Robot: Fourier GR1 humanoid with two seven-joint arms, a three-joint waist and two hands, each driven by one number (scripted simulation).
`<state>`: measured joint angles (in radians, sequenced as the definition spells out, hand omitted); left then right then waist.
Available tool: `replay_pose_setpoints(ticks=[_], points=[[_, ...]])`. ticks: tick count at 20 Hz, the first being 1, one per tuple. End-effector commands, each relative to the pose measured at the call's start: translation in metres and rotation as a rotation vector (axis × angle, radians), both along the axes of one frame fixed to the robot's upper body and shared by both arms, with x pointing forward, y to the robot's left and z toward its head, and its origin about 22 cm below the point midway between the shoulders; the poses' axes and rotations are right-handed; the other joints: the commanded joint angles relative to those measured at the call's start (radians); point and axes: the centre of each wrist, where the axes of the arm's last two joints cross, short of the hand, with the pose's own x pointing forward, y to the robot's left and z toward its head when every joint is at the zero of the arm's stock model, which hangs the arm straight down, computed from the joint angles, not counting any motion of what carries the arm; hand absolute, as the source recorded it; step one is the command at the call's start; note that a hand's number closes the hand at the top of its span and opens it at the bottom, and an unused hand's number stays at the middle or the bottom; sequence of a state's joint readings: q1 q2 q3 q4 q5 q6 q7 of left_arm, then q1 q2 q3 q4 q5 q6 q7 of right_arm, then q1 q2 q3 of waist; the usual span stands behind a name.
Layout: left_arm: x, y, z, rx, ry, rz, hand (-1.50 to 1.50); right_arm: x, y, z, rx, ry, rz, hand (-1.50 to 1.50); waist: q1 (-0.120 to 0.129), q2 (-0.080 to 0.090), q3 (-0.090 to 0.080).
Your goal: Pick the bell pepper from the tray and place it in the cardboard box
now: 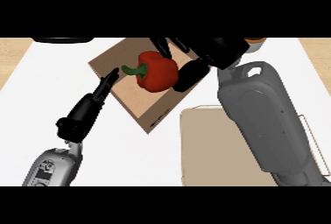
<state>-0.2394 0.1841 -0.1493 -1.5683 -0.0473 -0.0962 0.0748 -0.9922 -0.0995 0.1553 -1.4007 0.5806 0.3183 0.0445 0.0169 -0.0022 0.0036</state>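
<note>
We see the red bell pepper (157, 71) with its green stem pointing toward the left, held over the open cardboard box (132, 94), near the box's middle; whether it touches the box floor or hangs above it we cannot tell. Our right hand (194, 59) wraps around the pepper from the right and far side: dark fingers (163, 46) curl over its top and the thumb (187, 75) lies against its right flank, so this hand is closed on the pepper. The box sits turned at an angle on the white counter (39, 83), one corner aimed at the near side, its brown inside showing. Our left hand (90, 105) reaches up along the box's left edge with its fingers (108, 81) straight and together, their tips at or just over that edge, holding nothing. Near the counter's front right lies the beige tray (200, 144), much of it hidden beneath the grey right forearm (262, 118), which crosses it from the lower edge up toward the box. At the counter's far left edge a dark rounded object (63, 40) is only partly in view, and at the far right edge a small orange thing (256, 40) peeks out behind the right hand.
</note>
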Motion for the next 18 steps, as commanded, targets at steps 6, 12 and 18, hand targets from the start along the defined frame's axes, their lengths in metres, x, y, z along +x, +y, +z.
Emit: replay_pose_setpoints(ticks=[6, 12, 18], points=[[-0.005, -0.005, -0.02, -0.002, 0.062, -0.009, 0.0, 0.032, 0.043, -0.048, -0.108, -0.057, -0.034, 1.5, 0.003, 0.008, -0.004], [-0.009, -0.027, -0.033, 0.015, 0.073, -0.031, 0.0, 0.047, 0.056, -0.089, -0.167, -0.034, -0.055, 1.5, 0.011, 0.011, -0.004], [0.009, -0.011, -0.008, 0.003, 0.056, -0.033, 0.0, 0.07, 0.047, -0.106, -0.139, 0.267, -0.115, -1.5, 0.037, 0.017, -0.004]])
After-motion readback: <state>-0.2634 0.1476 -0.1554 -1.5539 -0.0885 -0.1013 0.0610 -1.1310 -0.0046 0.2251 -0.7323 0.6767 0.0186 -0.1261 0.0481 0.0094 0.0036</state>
